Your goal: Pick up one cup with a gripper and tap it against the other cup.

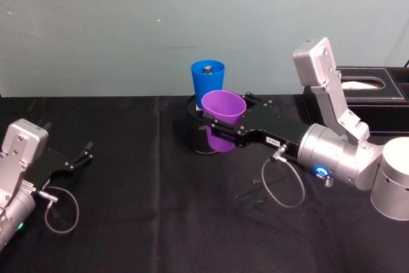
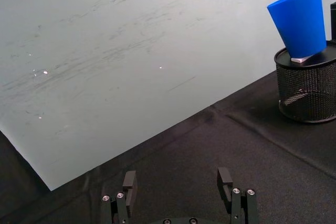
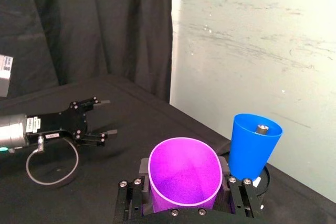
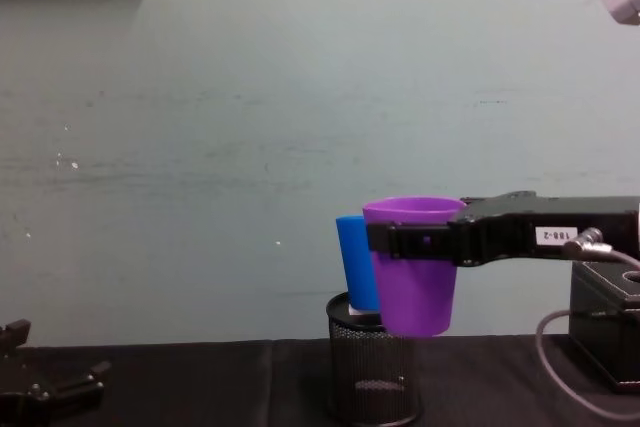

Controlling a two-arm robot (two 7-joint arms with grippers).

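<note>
Chest view: right gripper (image 4: 405, 239) clamps purple cup (image 4: 412, 292) over mesh holder (image 4: 372, 377), beside its blue cup (image 4: 355, 267), tap-ready; left gripper (image 1: 86, 152) idle, spread, empty.

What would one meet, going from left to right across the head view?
The left gripper → purple tumbler, held in the right gripper → black tissue box.

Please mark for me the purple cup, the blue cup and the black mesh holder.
purple cup (image 4: 415, 292): chest view, lower half of its side wall.
blue cup (image 1: 206, 87): head view, front of its wall.
black mesh holder (image 2: 307, 95): left wrist view, its side wall.
</note>
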